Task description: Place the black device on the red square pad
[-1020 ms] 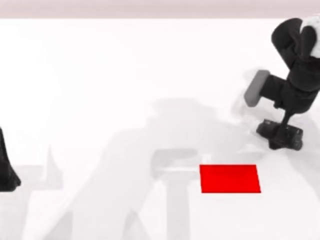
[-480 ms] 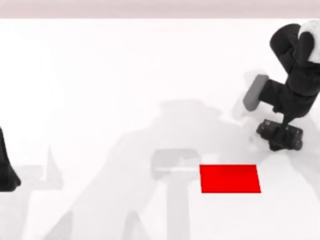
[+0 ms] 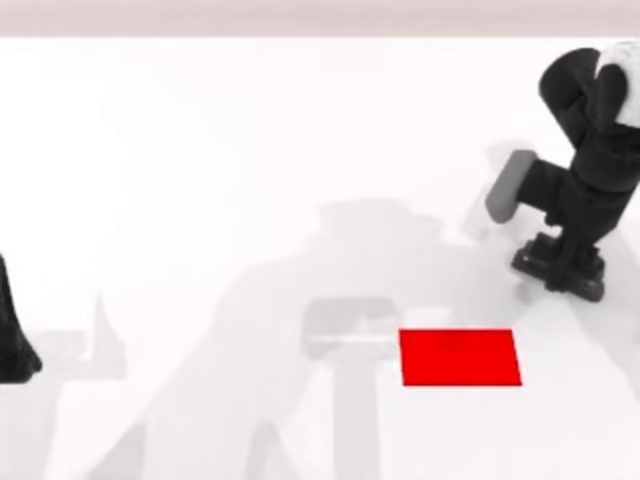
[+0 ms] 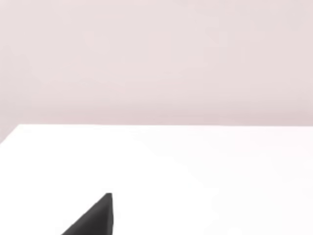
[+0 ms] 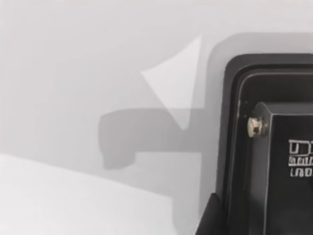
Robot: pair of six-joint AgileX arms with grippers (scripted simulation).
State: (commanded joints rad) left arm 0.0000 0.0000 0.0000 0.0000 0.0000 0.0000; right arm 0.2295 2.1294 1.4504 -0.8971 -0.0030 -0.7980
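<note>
Left arm: sitting parked at the lower left edge of the top view, well apart from everything; its gripper is not showing there, and whether it is open or closed cannot be told.
Red square pad: lying flat and bare at lower centre-right of the top view, nothing on it.
Black device: lying on the white table at right of the top view, above and to the right of the pad, near it but apart. It is filling the right side of the right wrist view.
Right gripper: hanging directly over the device, pointing down from the upper right corner of the top view. Its fingers are not readable against the black casing, so gripping or not cannot be told.
Arm pose: right arm is folding down steeply from the upper right, wrist nearly vertical over the device.
Risk: with black on black, an off-centre closure seems likely to be nudging the device sideways, or a shallow pinch to be letting it tip or slip on lifting.
</note>
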